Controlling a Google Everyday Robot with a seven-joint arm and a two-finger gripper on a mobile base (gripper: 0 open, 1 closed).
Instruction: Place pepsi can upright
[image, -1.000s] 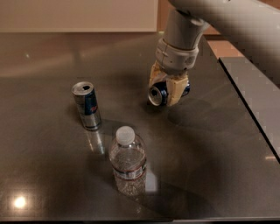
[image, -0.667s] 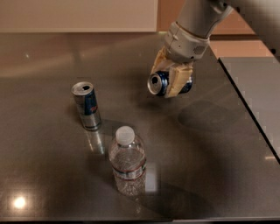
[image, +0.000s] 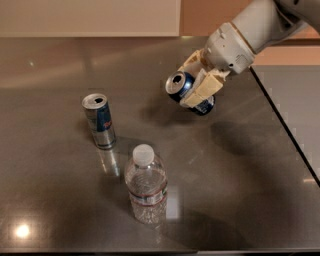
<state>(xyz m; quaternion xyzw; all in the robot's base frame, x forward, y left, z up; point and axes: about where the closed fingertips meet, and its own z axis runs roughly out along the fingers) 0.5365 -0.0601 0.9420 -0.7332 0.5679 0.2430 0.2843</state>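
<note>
claw (image: 192, 86): clamped on the pepsi can (image: 178, 83), up off the desk (image: 240, 175)
pepsi can: in the claw, tipped sideways, silver top facing left
changed: wrist swung and tilted since a second ago
meaning: probably mid-turn, so not upright or set down yet
</note>
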